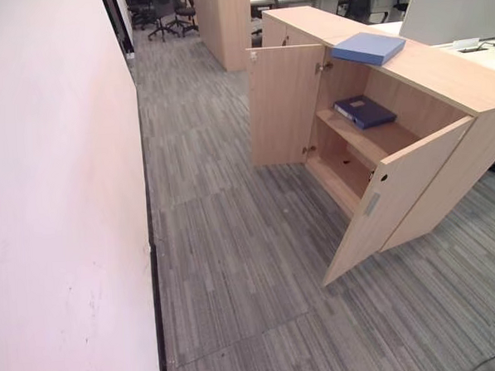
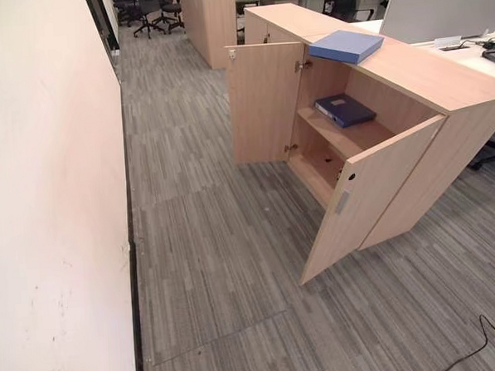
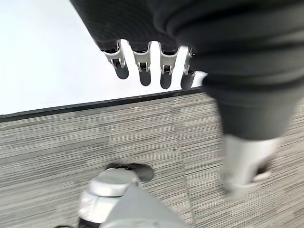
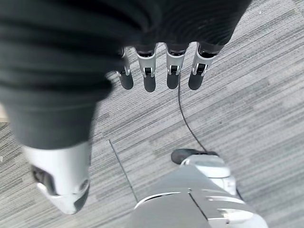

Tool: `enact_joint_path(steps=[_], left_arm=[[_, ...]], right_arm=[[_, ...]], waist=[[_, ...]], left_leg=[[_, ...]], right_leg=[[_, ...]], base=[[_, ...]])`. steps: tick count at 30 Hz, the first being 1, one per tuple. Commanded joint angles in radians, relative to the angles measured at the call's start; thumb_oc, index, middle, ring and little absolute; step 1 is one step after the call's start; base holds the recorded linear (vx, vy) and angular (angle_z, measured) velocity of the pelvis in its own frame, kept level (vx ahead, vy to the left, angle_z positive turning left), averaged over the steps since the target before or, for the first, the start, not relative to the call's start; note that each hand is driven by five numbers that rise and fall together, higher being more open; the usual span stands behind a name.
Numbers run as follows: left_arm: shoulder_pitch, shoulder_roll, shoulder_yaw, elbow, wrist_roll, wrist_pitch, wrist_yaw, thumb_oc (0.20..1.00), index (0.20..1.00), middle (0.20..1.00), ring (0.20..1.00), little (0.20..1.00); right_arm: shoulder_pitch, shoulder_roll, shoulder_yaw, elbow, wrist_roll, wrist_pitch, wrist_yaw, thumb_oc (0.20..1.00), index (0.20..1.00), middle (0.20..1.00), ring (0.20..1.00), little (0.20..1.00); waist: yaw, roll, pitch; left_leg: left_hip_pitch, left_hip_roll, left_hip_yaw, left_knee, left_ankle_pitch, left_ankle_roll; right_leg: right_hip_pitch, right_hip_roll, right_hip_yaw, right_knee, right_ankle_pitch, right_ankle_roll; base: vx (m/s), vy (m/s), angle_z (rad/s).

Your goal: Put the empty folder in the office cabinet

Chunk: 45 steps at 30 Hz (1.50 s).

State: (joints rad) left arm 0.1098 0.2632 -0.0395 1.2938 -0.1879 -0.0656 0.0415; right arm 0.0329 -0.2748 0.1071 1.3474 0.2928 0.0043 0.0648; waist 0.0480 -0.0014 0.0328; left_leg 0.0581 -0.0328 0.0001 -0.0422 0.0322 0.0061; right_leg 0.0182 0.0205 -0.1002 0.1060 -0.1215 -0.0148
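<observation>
A light wooden office cabinet (image 1: 441,76) stands at the right with both doors swung open. On its top lies a light blue folder (image 1: 368,48). A dark blue folder (image 1: 365,111) lies flat on the upper shelf inside. My left hand (image 3: 144,71) hangs over the grey carpet by the wall's base, fingers straight and holding nothing. My right hand (image 4: 149,73) hangs over the carpet too, fingers straight and holding nothing. Both hands are well away from the cabinet.
A white wall (image 1: 57,204) runs along the left. The far door (image 1: 285,104) and the near door (image 1: 393,199) jut out into the carpeted aisle. A second cabinet (image 1: 222,20), office chairs (image 1: 168,11) and a desk screen (image 1: 454,12) stand at the back.
</observation>
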Motion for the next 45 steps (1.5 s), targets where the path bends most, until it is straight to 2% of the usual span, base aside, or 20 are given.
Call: enact_joint_path(steps=[1, 13, 26, 41, 45], left_arm=[[-0.062, -0.009, 0.025, 0.035, -0.008, -0.025, 0.012, 1.000, 1.000, 1.000, 1.000, 1.000], [-0.049, -0.028, 0.023, 0.055, -0.042, -0.018, -0.043, 1.000, 1.000, 1.000, 1.000, 1.000], [-0.053, -0.037, -0.005, 0.071, 0.031, -0.011, -0.016, 1.000, 1.000, 1.000, 1.000, 1.000], [-0.062, -0.038, -0.031, 0.058, 0.044, -0.009, -0.019, 1.000, 1.000, 1.000, 1.000, 1.000], [-0.082, -0.032, -0.043, 0.035, 0.033, -0.014, -0.019, 1.000, 1.000, 1.000, 1.000, 1.000]], right_arm=[[-0.048, -0.008, 0.022, 0.054, -0.023, -0.014, -0.016, 1.000, 1.000, 1.000, 1.000, 1.000], [-0.047, -0.003, 0.055, 0.061, -0.072, -0.004, 0.000, 1.000, 1.000, 1.000, 1.000, 1.000], [-0.060, -0.005, 0.068, 0.074, -0.115, 0.004, -0.008, 1.000, 1.000, 1.000, 1.000, 1.000], [-0.077, -0.014, 0.086, 0.077, -0.139, 0.014, -0.006, 1.000, 1.000, 1.000, 1.000, 1.000], [-0.086, -0.026, 0.088, 0.081, -0.150, 0.019, -0.010, 1.000, 1.000, 1.000, 1.000, 1.000]], waist=[[0.002, -0.029, 0.018], [0.000, -0.024, 0.011], [0.003, -0.019, 0.007], [0.020, -0.016, 0.020], [0.030, -0.018, 0.035]], left_leg=[[0.080, -0.020, -0.091, -0.045, -0.088, -0.029], [0.090, -0.017, -0.093, -0.045, -0.093, -0.030], [0.095, -0.016, -0.097, -0.045, -0.094, -0.031], [0.083, -0.013, -0.138, -0.045, -0.080, -0.043], [0.049, -0.009, -0.176, -0.045, -0.067, -0.054]], right_leg=[[0.062, -0.051, -0.012, -0.193, 0.174, 0.145], [0.072, -0.051, -0.014, -0.193, 0.167, 0.143], [0.083, -0.054, -0.026, -0.193, 0.159, 0.143], [0.091, -0.061, -0.075, -0.193, 0.149, 0.138], [0.072, -0.067, -0.114, -0.193, 0.153, 0.134]], base=[[0.00, -0.005, 0.04], [0.00, -0.001, 0.00], [0.00, -0.002, 0.01], [0.00, -0.025, 0.10], [-0.04, -0.057, 0.31]])
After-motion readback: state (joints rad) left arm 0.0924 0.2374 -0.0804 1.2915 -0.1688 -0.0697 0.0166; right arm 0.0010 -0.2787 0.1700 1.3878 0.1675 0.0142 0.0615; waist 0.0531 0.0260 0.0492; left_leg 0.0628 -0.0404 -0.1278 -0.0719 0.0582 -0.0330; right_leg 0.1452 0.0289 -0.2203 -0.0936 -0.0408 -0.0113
